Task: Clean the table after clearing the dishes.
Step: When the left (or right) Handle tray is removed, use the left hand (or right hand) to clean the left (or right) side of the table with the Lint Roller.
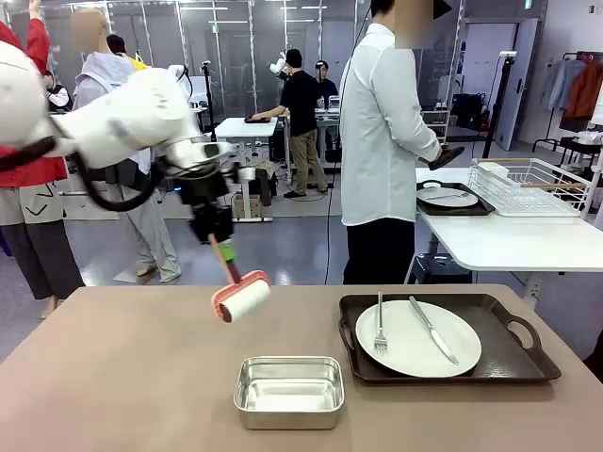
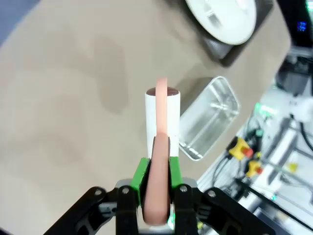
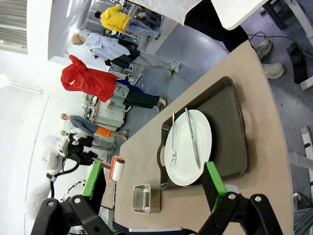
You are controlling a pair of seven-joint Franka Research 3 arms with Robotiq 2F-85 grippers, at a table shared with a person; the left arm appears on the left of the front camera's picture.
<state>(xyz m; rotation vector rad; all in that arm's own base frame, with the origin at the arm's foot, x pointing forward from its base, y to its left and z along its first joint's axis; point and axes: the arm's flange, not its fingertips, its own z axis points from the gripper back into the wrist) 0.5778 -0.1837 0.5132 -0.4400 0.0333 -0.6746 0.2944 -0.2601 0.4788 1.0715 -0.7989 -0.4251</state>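
Note:
My left gripper (image 1: 220, 247) is shut on the pink handle of a white lint roller (image 1: 243, 299), which hangs tilted over the far middle of the brown table (image 1: 113, 377). In the left wrist view the green pads (image 2: 143, 178) clamp the handle and the roller (image 2: 162, 115) points down at the table (image 2: 68, 107). One white plate (image 1: 417, 338) with a fork and a knife lies on a dark tray (image 1: 513, 358) at the right. My right gripper (image 3: 154, 188) is open and raised off to the side, facing that tray (image 3: 230, 132) and plate (image 3: 188, 147).
An empty steel pan (image 1: 288, 391) sits at the front middle, just left of the tray. A person in a white shirt (image 1: 382, 141) stands at the far side, facing a white side table (image 1: 509, 240) that bears a second tray with a plate (image 1: 448, 198) and a wire dish rack (image 1: 532, 184).

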